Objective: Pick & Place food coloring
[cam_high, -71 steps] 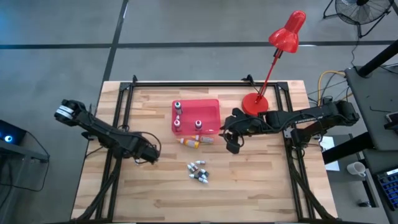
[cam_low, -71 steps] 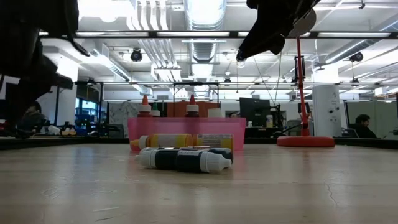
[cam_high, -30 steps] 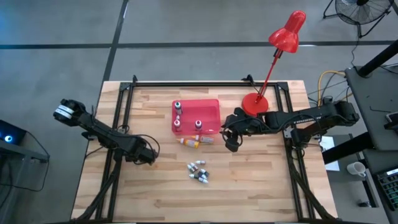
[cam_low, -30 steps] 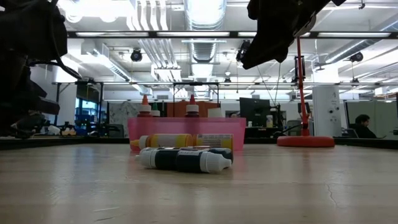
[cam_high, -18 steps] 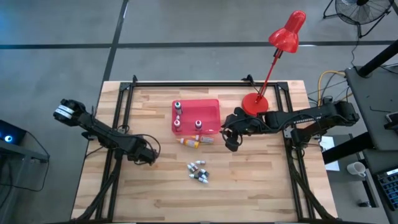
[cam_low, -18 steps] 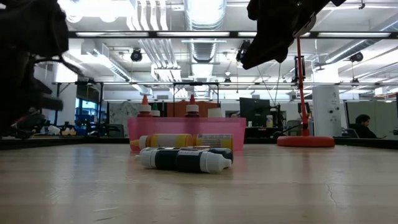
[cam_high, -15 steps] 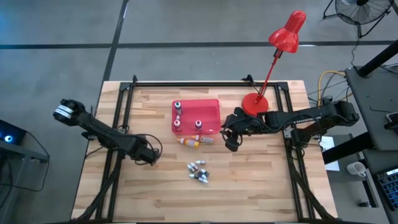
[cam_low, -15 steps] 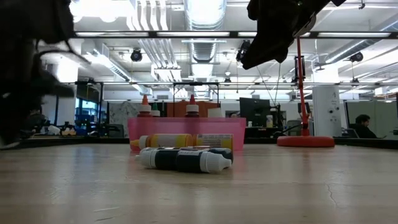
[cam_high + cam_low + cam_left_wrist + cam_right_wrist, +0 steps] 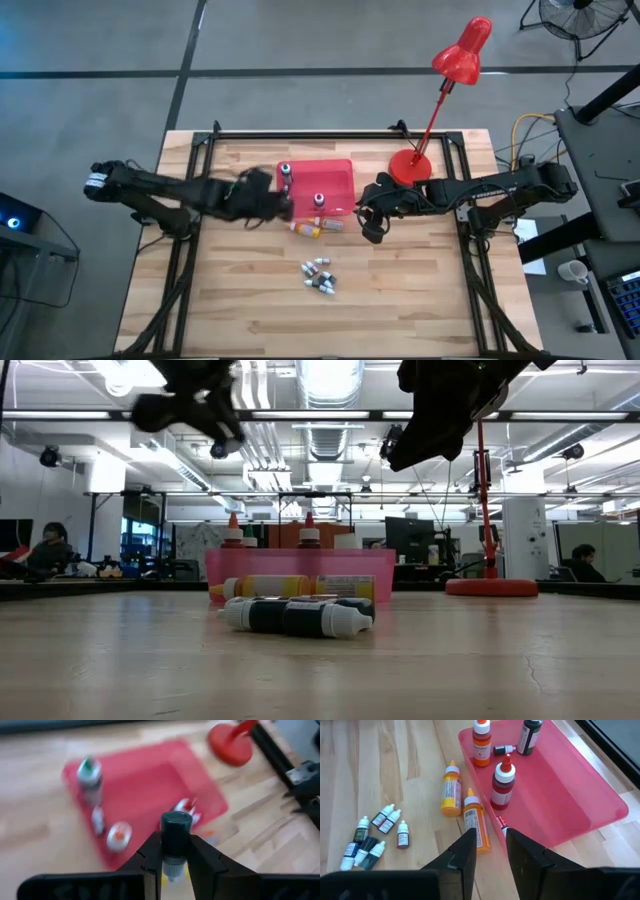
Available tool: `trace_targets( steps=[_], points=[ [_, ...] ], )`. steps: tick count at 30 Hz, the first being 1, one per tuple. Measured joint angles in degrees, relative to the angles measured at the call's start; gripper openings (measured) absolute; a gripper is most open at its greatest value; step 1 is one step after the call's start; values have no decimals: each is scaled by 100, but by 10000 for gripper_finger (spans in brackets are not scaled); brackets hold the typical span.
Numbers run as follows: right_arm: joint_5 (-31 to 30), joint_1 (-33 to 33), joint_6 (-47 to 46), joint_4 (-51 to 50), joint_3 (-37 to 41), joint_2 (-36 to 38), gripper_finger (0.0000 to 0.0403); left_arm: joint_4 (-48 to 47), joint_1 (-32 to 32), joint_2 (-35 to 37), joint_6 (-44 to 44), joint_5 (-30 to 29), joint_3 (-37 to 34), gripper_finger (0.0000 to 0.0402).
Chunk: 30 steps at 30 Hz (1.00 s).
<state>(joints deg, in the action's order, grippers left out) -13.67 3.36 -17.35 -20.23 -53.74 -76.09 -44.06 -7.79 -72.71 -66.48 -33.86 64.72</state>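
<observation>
While hanging by the red tray (image 9: 335, 176), left gripper (image 9: 175, 851) pinching a white-capped bottle (image 9: 175, 836), right gripper (image 9: 486, 840) waiting open, holding nothing.

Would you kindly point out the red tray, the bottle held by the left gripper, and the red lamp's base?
red tray (image 9: 560, 795): right wrist view, bare floor of the tray.
bottle (image 9: 175, 832): left wrist view, its dark body, between the left gripper's fingers.
lamp base (image 9: 409, 167): high view, middle of the round red foot.
</observation>
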Motion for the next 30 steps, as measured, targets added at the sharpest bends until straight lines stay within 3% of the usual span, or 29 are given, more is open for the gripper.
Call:
trace_targets(
  steps=[3,8,13,21,30],
  points=[
    [0,0,-3,-2,0,0,93,292,652,-252,917,238,301,44],
    [2,-2,-24,-7,0,2,94,283,1708,-815,1455,921,610,44],
    [4,-1,-161,-12,0,1,99,347,2289,-1484,1926,1547,756,44],
    [26,-4,-213,-36,2,2,100,290,2450,-2359,2149,2273,853,57],
    [83,13,200,-21,42,2,167,11,2372,-2364,2360,2365,948,145]
  ],
)
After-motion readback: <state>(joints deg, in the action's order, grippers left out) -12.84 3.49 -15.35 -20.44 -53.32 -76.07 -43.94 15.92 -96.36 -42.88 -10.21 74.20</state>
